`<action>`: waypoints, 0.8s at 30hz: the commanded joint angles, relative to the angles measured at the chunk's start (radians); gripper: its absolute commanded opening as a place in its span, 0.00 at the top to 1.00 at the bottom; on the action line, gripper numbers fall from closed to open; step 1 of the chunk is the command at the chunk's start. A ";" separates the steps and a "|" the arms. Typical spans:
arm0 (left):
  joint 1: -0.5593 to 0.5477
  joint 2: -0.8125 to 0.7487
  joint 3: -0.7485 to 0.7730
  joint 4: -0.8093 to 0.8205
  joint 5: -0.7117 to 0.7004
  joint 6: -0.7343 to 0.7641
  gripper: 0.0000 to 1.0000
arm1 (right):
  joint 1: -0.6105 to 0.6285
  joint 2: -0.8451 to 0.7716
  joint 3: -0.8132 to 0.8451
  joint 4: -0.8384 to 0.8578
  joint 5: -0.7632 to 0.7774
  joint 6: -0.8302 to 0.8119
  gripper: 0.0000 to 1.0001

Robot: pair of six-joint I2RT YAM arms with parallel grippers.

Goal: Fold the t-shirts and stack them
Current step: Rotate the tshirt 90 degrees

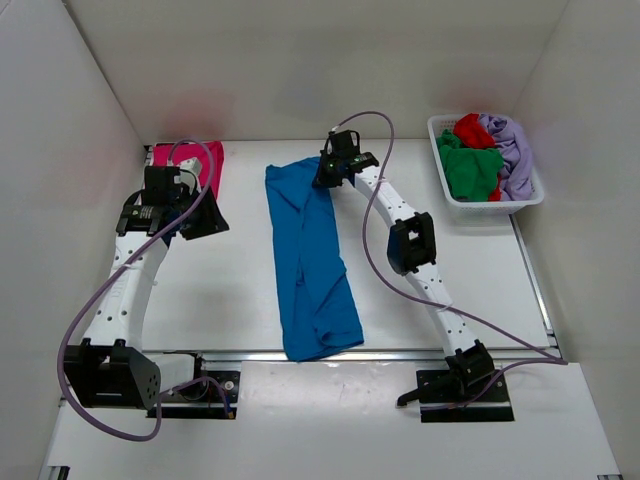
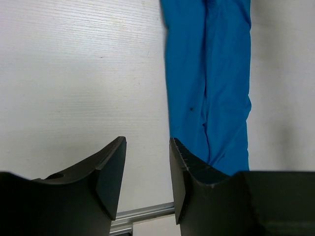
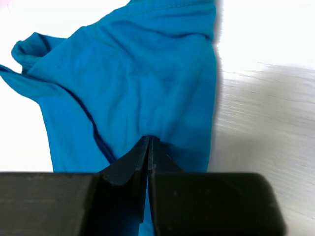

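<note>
A bright blue t-shirt (image 1: 310,260) lies folded into a long strip down the middle of the table. My right gripper (image 1: 330,170) is at its far end, shut on a pinch of the blue t-shirt (image 3: 142,73); the cloth puckers at the right gripper (image 3: 149,140) tips. To the left of the strip my left gripper (image 1: 200,222) hovers open over bare table. In the left wrist view the left gripper (image 2: 147,142) holds nothing, and the blue t-shirt (image 2: 211,73) runs along its right side. A magenta-pink t-shirt (image 1: 190,160) lies at the far left, partly hidden behind the left arm.
A white lattice basket (image 1: 485,207) at the far right holds a green shirt (image 1: 470,170), a red shirt (image 1: 473,130) and a lavender shirt (image 1: 512,150). White walls close in the table. A metal rail (image 1: 400,353) runs along the near edge.
</note>
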 commanded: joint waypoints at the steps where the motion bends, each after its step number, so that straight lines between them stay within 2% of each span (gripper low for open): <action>1: -0.003 -0.009 -0.014 0.003 0.026 0.005 0.48 | -0.033 -0.029 0.007 -0.094 0.104 0.029 0.98; 10: -0.023 -0.019 -0.097 0.055 0.057 -0.008 0.48 | -0.096 -0.052 0.002 -0.117 0.124 0.017 0.98; 15: -0.031 -0.048 -0.201 0.113 0.073 -0.012 0.44 | -0.090 -0.093 0.008 -0.104 0.101 -0.092 0.94; 18: -0.046 -0.076 -0.244 0.159 0.092 -0.023 0.43 | -0.067 -0.180 0.008 -0.103 0.107 -0.191 0.83; 21: -0.060 -0.101 -0.275 0.162 0.101 -0.017 0.42 | -0.053 -0.286 0.004 -0.136 0.095 -0.255 0.60; 24: -0.078 -0.105 -0.313 0.132 0.132 0.014 0.42 | -0.042 -0.465 -0.077 -0.273 0.141 -0.296 0.46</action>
